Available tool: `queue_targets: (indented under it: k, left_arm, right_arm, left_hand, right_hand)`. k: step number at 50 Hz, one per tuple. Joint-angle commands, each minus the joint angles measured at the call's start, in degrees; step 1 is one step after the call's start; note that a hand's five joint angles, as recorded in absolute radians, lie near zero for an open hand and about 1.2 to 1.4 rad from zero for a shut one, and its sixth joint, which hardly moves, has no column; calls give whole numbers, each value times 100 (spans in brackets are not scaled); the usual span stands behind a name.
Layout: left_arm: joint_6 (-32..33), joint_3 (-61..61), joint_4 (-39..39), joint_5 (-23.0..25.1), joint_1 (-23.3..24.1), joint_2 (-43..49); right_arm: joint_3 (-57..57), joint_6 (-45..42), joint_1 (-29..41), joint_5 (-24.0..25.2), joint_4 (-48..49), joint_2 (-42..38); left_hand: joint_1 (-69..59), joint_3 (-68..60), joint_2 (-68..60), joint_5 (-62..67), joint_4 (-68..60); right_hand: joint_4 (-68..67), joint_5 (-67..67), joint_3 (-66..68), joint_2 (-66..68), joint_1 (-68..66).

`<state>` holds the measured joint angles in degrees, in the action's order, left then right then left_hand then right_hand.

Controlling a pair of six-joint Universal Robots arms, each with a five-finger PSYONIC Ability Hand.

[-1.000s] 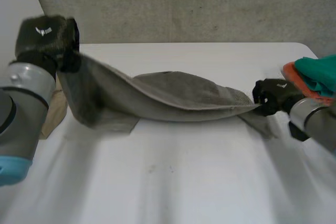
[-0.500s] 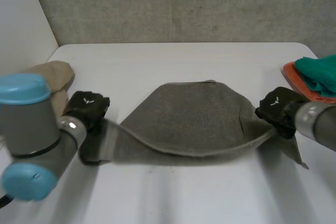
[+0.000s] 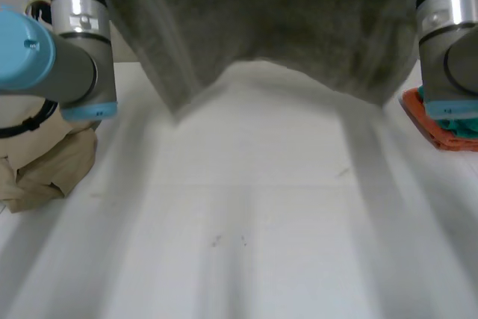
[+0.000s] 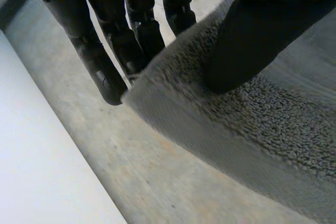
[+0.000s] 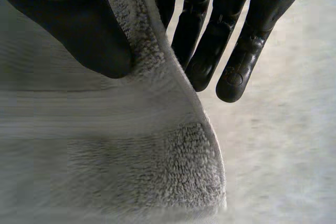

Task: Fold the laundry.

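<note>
The towel (image 3: 269, 28) is grey terry cloth, rough with small loops, with a flatter woven band near its edge. The left hand (image 4: 262, 30) and right hand (image 5: 68, 22) pinching the towel look like black matt plastic. Below the towel, the table (image 3: 246, 244) is white, smooth and matt.

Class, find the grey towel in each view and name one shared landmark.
Head view: grey towel hangs between both arms, over the table.
Left wrist view: corner pinched in the left hand.
Right wrist view: corner pinched in the right hand.
Shared landmark: the towel's hand-held ends.
</note>
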<state>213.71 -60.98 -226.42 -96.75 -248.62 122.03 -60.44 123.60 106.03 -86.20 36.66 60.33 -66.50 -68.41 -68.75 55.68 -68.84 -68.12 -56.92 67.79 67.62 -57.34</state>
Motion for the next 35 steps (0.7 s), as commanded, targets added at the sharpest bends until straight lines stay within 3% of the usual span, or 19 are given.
queue_targets:
  k: [1,10,18,27,31,35]
  left_arm:
    - [-348,-1837,204,51,7,-443]
    - [-357,-3227,195,86,33,-391]
    - [-392,-3386,204,42,-64,-373]
    - [-392,-3421,213,16,-37,-505]
    - [-471,-3447,248,7,-46,-619]
    - [-559,-3438,336,16,-64,-646]
  right_arm:
    - [-1485,313,23,7,-966,312]
    - [-2867,1315,-117,217,-1557,321]
    - [-3149,2967,-425,964,-1557,-47]
    - [-3009,4558,-908,1141,-1863,-145]
    - [-2912,4848,-1092,1141,-2311,-136]
    - [-2868,5086,-1277,1141,-2654,-153]
  left_hand:
    - [-1350,-1159,-1125,1432,-1116]
    - [-1350,-1159,-1125,1432,-1116]
    - [-1350,-1159,-1125,1432,-1116]
    - [-1350,-1159,-1125,1432,-1116]
    - [-1350,-1159,-1125,1432,-1116]
    - [-1350,-1159,-1125,1432,-1116]
  right_hand:
    - [-1188,-1308,1221,1238,-2266]
    - [-1188,-1308,1221,1238,-2266]
    - [-1188,-1308,1221,1238,-2266]
    - [3542,3422,-3510,-3492,2465]
    - [4556,4436,-4523,-4506,3478]
    - [4609,4489,-4577,-4559,3531]
